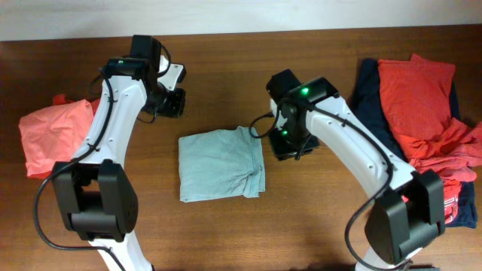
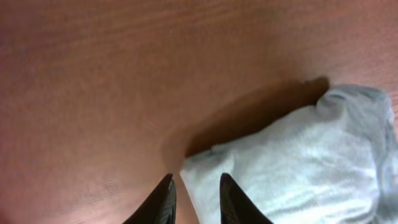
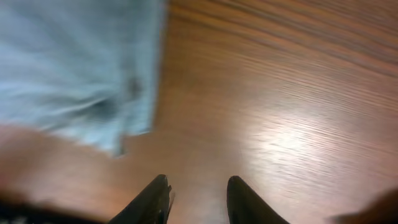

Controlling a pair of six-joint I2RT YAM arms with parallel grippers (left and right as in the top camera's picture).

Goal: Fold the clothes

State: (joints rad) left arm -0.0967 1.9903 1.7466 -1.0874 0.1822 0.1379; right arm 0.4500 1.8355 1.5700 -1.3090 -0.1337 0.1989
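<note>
Just ahead of left fingers (image 2: 165,202), folded cloth (image 2: 298,168).

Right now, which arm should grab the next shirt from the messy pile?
Right. Its claw is open, empty, and on the messy pile's side. The left claw is across the folded blue cloth, farther away.

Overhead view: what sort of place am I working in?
Probably a laundry-folding test bench: wooden table, a folded pale-blue garment in the middle, a heap of red and navy clothes to one side.
</note>
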